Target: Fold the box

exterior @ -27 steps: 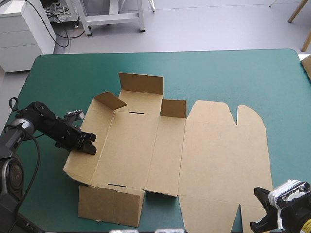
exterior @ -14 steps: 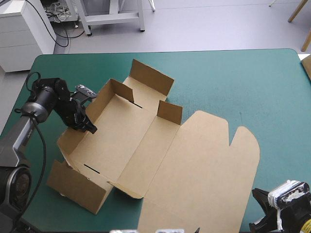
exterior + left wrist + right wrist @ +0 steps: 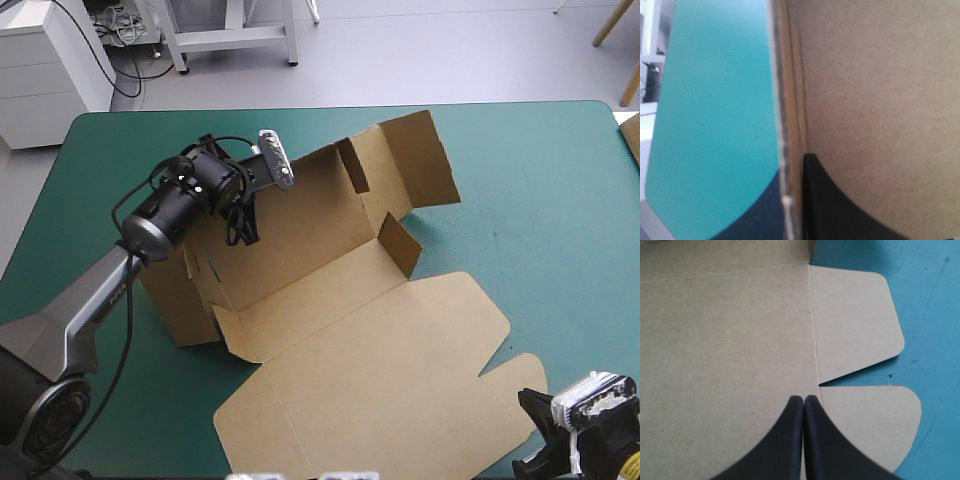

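Note:
The brown box (image 3: 370,370) lies opened out in the middle of the table, its lid panel flat toward the near edge. Its long wall (image 3: 300,225) stands raised on the left. My left gripper (image 3: 243,222) is shut on that wall's top edge. In the left wrist view the board's edge (image 3: 785,125) runs between the two black fingers of the left gripper (image 3: 792,166). My right gripper (image 3: 540,440) waits at the near right corner, just past the lid's rounded flaps (image 3: 860,325). The right wrist view shows the right gripper (image 3: 804,399) shut, holding nothing, over the lid.
An end flap (image 3: 420,160) of the box stands up toward the far edge. A piece of more brown board (image 3: 631,135) shows at the table's right edge. Bare teal-green cover (image 3: 545,210) lies to the right of the box.
My left gripper has moved toward the far edge and to the right, holding the wall. The wall has risen and the whole box has swung round. The right arm has stayed put.

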`<state>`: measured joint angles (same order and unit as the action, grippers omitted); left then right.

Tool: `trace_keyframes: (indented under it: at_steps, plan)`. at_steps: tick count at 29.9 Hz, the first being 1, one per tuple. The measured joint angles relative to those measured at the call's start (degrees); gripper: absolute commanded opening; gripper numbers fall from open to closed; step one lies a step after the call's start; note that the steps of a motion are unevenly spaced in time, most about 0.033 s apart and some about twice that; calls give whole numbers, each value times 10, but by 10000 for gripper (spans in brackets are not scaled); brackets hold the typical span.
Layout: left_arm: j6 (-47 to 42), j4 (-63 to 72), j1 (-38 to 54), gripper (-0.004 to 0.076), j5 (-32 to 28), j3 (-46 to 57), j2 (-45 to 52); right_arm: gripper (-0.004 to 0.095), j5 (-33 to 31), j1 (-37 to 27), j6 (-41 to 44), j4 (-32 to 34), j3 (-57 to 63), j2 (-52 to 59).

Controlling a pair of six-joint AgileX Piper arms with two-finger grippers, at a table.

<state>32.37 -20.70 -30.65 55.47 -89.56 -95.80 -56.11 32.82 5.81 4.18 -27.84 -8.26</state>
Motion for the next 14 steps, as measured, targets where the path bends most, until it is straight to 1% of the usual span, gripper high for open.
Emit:
trace_keyframes:
  at_steps: [6,11,14]
  plan:
    - [-1,-83,-94,-8,-8,0,0,-21,0,0,0,0,0,0]
    - [-37,-146,-170,-8,-18,0,0,-21,0,0,0,0,0,0]
    - [-48,-170,-200,-8,-19,0,0,-21,0,0,0,0,0,0]
